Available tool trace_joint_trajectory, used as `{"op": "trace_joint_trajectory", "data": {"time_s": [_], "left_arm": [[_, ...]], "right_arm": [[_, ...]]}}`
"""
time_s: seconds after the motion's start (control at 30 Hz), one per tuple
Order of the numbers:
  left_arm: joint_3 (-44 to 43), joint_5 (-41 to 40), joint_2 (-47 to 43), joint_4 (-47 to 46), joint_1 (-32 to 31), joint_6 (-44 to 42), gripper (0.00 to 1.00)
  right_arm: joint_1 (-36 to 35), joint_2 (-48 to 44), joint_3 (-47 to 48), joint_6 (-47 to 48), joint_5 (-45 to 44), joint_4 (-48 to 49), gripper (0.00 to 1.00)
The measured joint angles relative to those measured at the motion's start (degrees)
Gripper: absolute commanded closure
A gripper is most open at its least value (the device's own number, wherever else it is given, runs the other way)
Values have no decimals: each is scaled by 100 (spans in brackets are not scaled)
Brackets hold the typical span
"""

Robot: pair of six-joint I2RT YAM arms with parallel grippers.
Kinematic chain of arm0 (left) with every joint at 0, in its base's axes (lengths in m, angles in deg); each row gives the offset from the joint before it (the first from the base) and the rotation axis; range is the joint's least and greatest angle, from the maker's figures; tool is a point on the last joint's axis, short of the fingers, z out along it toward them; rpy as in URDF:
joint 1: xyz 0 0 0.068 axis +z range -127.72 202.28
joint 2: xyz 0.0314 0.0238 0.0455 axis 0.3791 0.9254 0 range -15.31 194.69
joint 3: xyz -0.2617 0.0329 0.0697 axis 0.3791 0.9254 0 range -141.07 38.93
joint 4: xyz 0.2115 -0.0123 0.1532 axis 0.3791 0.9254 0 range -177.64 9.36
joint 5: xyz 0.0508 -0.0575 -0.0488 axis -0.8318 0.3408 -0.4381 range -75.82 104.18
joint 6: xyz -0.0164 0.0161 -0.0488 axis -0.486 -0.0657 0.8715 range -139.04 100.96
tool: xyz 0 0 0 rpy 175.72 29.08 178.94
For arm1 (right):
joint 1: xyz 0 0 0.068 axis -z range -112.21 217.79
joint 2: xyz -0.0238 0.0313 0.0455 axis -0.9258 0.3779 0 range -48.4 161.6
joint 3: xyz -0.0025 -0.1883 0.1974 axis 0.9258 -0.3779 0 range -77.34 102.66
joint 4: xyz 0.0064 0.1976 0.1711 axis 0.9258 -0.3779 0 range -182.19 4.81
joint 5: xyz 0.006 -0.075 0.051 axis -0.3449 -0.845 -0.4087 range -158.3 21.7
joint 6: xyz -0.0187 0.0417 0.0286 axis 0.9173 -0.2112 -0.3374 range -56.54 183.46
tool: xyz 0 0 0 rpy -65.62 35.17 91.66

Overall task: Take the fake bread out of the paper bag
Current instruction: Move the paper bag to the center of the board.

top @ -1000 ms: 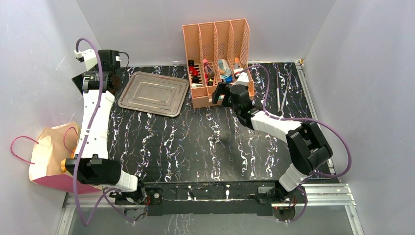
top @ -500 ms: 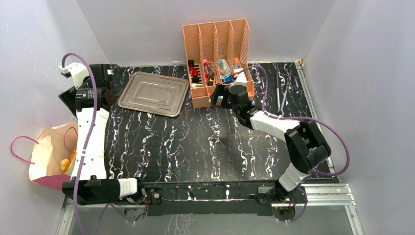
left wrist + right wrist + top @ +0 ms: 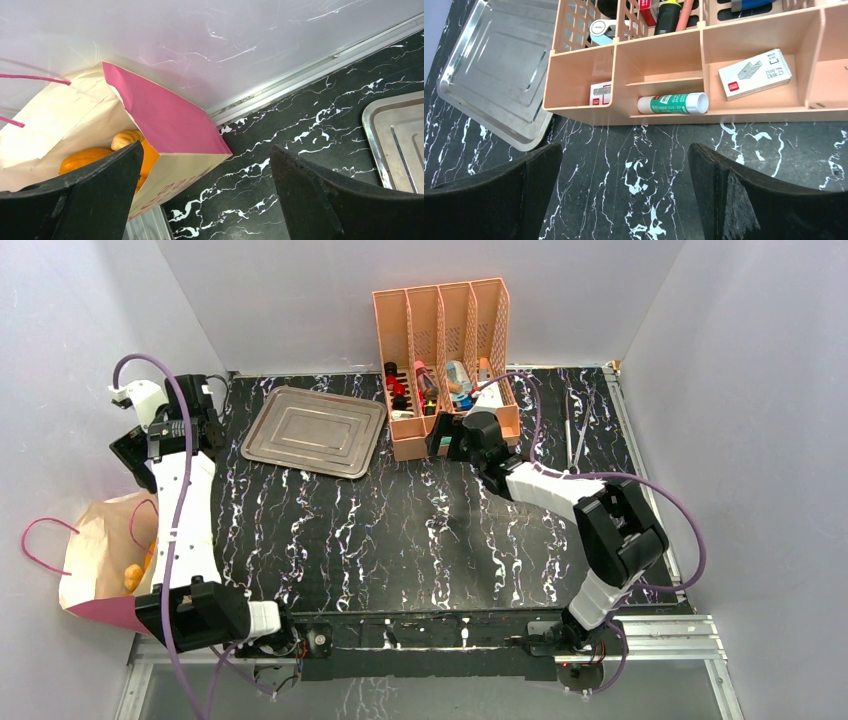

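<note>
The paper bag lies open at the table's left edge, off the black mat; in the left wrist view its pink side panel faces up. Orange fake bread and a paler piece show inside its mouth, and the bread is also in the top view. My left gripper hangs open above the table's left edge, beyond the bag, its fingers empty and apart from the bag. My right gripper stands open and empty in front of the peach organizer.
A steel tray lies at the back left of the mat. The peach organizer holds a glue stick, small boxes and pens. Metal tweezers lie at the back right. White walls close in on the left, back and right.
My left arm has swung left toward the wall and slightly nearer, bringing the bag's mouth into view. The right gripper has edged a little left. Both stayed open.
</note>
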Motion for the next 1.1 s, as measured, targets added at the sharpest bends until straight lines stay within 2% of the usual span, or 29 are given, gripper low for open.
{"op": "trace_joint_trajectory", "data": {"time_s": [0.27,0.6,0.9,1.1], "left_arm": [[37,282,155,-39,319,234,2],[752,411,76,-280,664,505,2],[1412,350,-321,-791,765,568,21],[1665,363,-446,-1067,767,557,41]], "right_arm": [[-35,363,107,-2,98,11,2],[-103,879,376,63,116,-57,2],[-577,1196,1252,363,-247,-348,2],[-737,1589,1661,745,-538,-708,2]]}}
